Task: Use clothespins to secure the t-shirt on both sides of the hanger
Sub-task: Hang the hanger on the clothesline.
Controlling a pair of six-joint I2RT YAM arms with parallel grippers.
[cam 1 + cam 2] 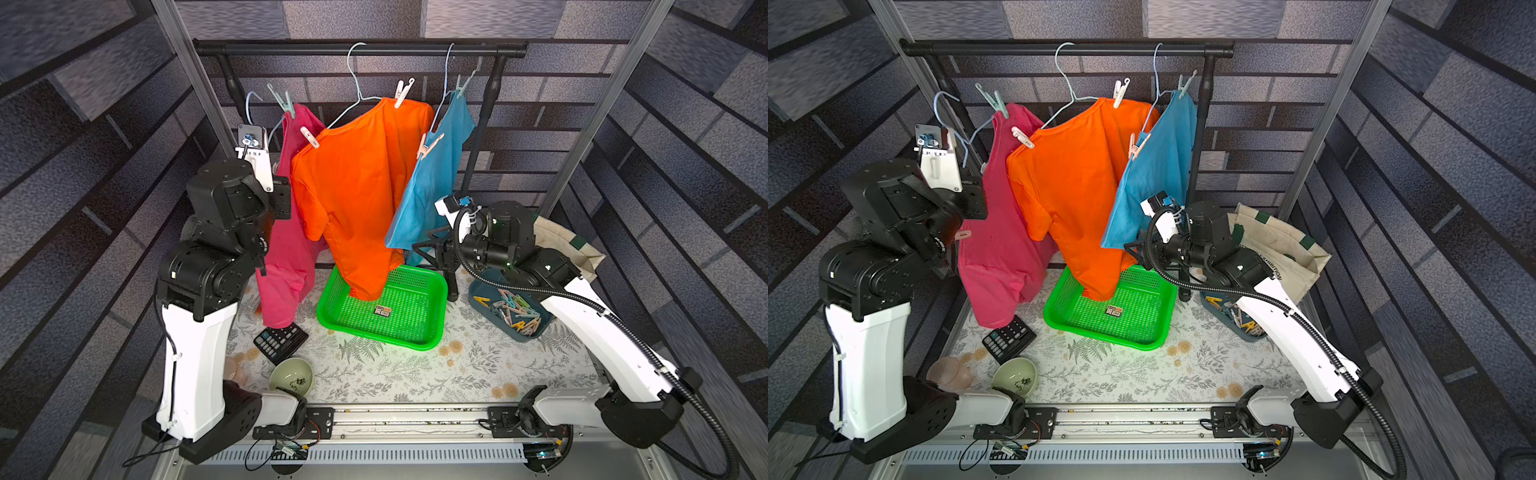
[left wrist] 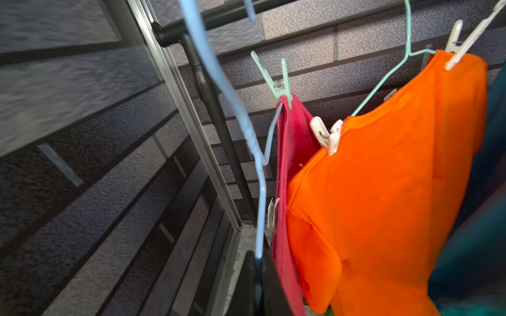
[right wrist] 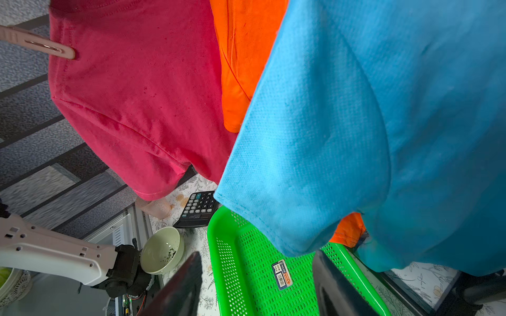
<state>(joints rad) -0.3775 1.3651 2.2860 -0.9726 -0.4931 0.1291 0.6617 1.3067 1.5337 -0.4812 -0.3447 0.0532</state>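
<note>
Step in hand: pinning the pink t-shirt (image 1: 286, 257), leftmost of three, its hanger off the rail (image 1: 357, 49). It looks close to finished.

- The left gripper (image 2: 258, 284) is clamped on the light-blue wire hanger (image 2: 247, 131) low on its near arm, steadying it.
- The mint clothespin (image 2: 279, 79) sits on the far shoulder. The pink clothespin (image 3: 38, 43) bites the shirt edge on the shoulder nearer the left arm, and also shows in a top view (image 1: 962, 235).
- The wrist views don't show whether that pink pin catches the wire as well as the cloth.
- The right gripper (image 3: 256, 262) has its jaws apart with nothing between them. It sits just under the hem of the blue t-shirt (image 1: 432, 178), above the green basket (image 1: 415, 343).
- The orange t-shirt (image 1: 357, 187) and the blue one each carry two pins already.
- The spare clothespins (image 1: 517, 313) lie in the blue bin (image 1: 478, 291) beside the right arm.

Next move, my read: check the pink pin's hold, then keep hold of the hanger so it doesn't drop. If the pin missed the wire, the right arm goes to the bin for another.

Edges and room:
- The left gripper is squeezed between the frame upright and the pink cloth, so it should back out along the wire side only once the hook is on the rail.
- The right fingers are close under the blue hem, with the orange sleeve just beside, so lifting risks a snag. Pulling back low toward its own base looks clearer.
- The calculator (image 1: 280, 340) and bowl (image 1: 291, 376) sit near the left arm's base.
- The front of the tablecloth, ahead of the basket, is the roomy part.
</note>
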